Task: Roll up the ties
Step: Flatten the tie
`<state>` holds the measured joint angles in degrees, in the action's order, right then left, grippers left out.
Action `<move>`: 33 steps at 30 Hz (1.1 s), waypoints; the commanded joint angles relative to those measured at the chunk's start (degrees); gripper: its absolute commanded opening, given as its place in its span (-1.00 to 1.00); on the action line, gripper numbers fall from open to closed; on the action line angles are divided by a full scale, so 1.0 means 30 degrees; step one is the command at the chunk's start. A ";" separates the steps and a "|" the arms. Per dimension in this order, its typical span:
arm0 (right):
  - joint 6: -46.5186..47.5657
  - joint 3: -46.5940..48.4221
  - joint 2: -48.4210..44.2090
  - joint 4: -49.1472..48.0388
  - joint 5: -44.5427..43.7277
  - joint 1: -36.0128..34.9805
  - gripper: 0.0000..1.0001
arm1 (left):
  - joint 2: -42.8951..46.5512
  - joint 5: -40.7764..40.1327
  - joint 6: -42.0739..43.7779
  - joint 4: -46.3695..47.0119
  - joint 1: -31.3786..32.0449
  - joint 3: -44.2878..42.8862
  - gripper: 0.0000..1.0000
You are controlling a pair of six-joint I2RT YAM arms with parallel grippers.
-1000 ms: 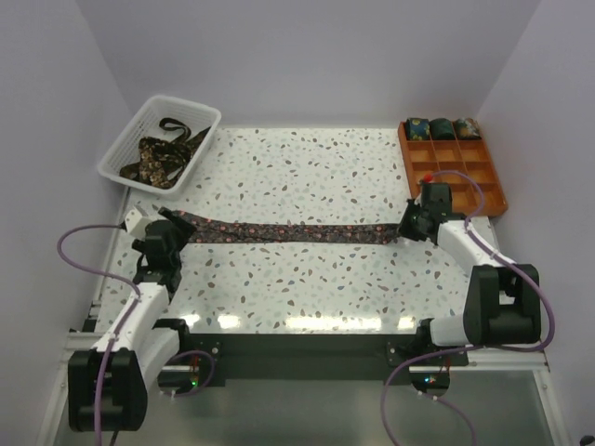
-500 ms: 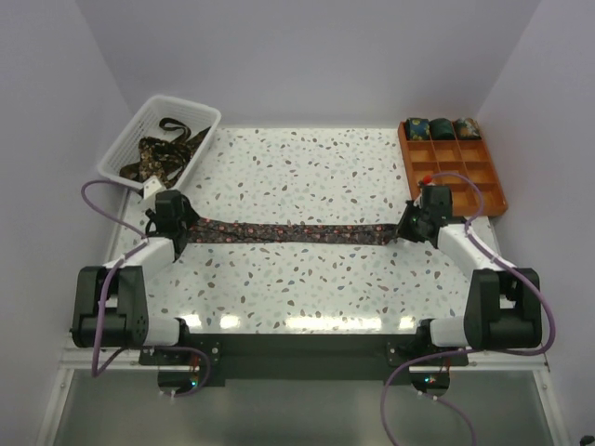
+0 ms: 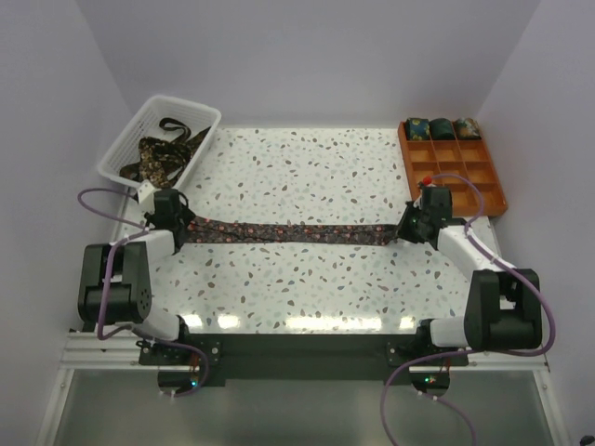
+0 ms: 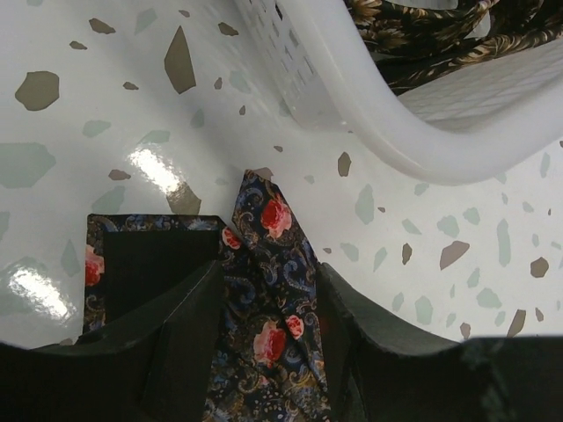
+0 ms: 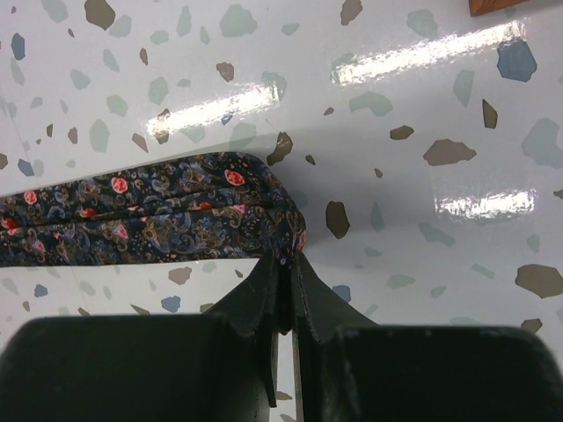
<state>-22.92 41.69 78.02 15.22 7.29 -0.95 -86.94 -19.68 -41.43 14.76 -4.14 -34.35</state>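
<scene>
One tie [image 3: 297, 231] lies stretched flat, one end just beside the white basket [image 3: 127, 131], the other far from it. It looks soft, light and probably slippery, so it is best held by its ends. The right gripper [image 5: 283, 277] pinches the far end. The left gripper [image 4: 266, 290] straddles the near end, but whether it grips is unclear.

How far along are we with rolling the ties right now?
Done: three rolled ties sit in the orange tray's far row. In hand: one tie lies flat across the table, the right gripper shut on its right end, the left gripper open astride its left end; no rolling has begun. Left: this tie, plus the loose ties in the white basket.
</scene>
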 commanded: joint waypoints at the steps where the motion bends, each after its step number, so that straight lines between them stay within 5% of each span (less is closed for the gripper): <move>1: 0.0197 0.0018 -0.0460 -0.0446 0.0412 0.0024 -0.99 | -0.0550 -0.0120 -0.0984 0.1698 -0.0318 -0.0738 0.02; 16: 0.0198 -0.0011 -0.0167 -0.0563 0.0471 0.0024 -1.00 | -0.1958 0.0759 -0.1981 0.2110 -0.0875 -0.1236 -0.17; 25: 0.0198 -0.0099 -0.0341 -0.0621 0.0412 0.0024 -1.00 | -0.2165 0.0848 -0.2216 0.1876 -0.0904 -0.1353 -0.59; 29: 0.0168 -0.0245 -0.0430 -0.0885 0.0646 0.0024 -1.00 | -0.1319 0.0702 -0.1836 0.1379 -0.0905 -0.1529 -1.00; 33: 0.0198 -0.0070 -0.0488 -0.0710 0.0354 0.0024 -1.00 | 0.0319 -0.0029 -0.1455 0.0530 -0.0905 -0.1442 -1.00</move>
<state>-22.90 41.43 77.97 14.66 7.51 -0.95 -91.31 -17.19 -46.98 16.64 -6.35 -36.80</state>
